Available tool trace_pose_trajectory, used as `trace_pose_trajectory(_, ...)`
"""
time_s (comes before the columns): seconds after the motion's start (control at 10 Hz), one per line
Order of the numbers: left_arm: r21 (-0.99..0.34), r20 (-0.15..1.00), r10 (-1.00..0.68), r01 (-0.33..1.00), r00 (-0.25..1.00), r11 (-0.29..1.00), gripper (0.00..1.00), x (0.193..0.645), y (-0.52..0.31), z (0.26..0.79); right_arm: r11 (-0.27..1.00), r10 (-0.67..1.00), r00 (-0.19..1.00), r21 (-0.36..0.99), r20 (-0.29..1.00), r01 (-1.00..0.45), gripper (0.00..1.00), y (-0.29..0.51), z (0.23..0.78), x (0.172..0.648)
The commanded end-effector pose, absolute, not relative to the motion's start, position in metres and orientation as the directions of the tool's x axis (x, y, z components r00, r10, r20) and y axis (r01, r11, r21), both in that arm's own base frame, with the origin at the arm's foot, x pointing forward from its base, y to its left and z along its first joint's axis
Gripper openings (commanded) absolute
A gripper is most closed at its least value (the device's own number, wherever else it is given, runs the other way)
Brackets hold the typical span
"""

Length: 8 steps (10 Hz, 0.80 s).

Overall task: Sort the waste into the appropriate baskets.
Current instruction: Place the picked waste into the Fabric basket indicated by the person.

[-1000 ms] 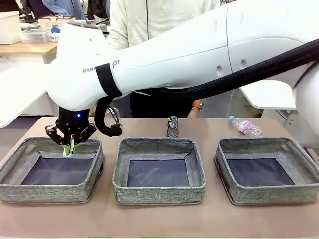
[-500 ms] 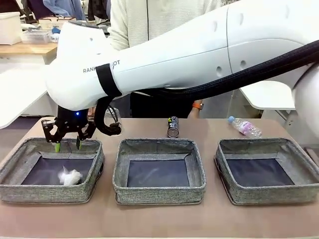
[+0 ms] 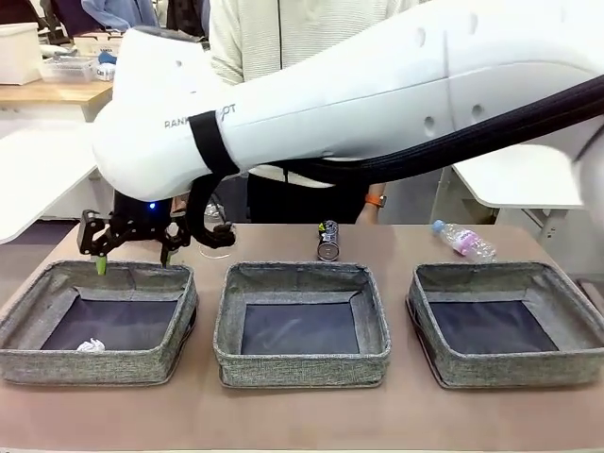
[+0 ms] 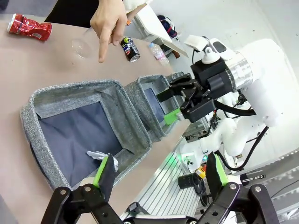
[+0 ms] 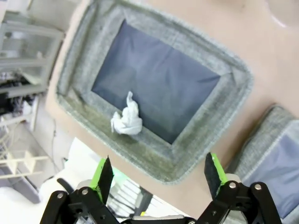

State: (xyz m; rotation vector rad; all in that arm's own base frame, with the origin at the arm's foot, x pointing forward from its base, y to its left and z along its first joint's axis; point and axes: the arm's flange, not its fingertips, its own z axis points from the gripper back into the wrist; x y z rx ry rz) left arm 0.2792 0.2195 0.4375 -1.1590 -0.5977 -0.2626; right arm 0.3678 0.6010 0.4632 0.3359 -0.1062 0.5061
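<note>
Paper ball (image 3: 90, 345) binned in left basket (image 3: 28, 307); red can (image 4: 30, 27), dark can (image 3: 327, 240), cup (image 4: 81, 46), bottle (image 3: 464, 240) unsorted. Right gripper (image 3: 132, 260), left gripper (image 4: 160, 170): jaws wide, empty.

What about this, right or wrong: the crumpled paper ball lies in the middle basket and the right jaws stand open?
Wrong basket. The front view shows the paper ball in the left basket; the right jaws do stand open.
</note>
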Motion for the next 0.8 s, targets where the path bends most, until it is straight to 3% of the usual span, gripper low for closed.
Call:
trace_pose_trajectory(0.0, -0.775, 0.565, 0.095, 0.487, 0.82, 0.403, 1.0, 0.278, 0.219, 0.439, 0.858, 0.418, 0.887, 0.237, 0.196, -0.456, 1.0, 0.545, 0.486, 0.338)
trace_pose_trajectory(0.3, -0.775, 0.565, 0.095, 0.487, 0.82, 0.403, 1.0, 0.278, 0.219, 0.439, 0.943, 0.238, 0.938, 0.17, 0.25, -0.285, 1.0, 0.434, 0.523, 0.27)
trace_pose_trajectory(0.5, -0.775, 0.565, 0.095, 0.487, 0.82, 0.403, 1.0, 0.278, 0.219, 0.439, 0.972, 0.039, 0.971, 0.217, 0.237, -0.092, 1.0, 0.385, 0.518, 0.261)
trace_pose_trajectory(0.6, -0.775, 0.565, 0.095, 0.487, 0.82, 0.403, 1.0, 0.278, 0.219, 0.439, 0.941, 0.251, 0.935, 0.164, 0.25, -0.296, 1.0, 0.443, 0.529, 0.286)
trace_pose_trajectory(0.7, -0.775, 0.565, 0.095, 0.487, 0.82, 0.403, 1.0, 0.278, 0.219, 0.439, 0.941, 0.251, 0.935, 0.164, 0.25, -0.296, 1.0, 0.443, 0.529, 0.286)
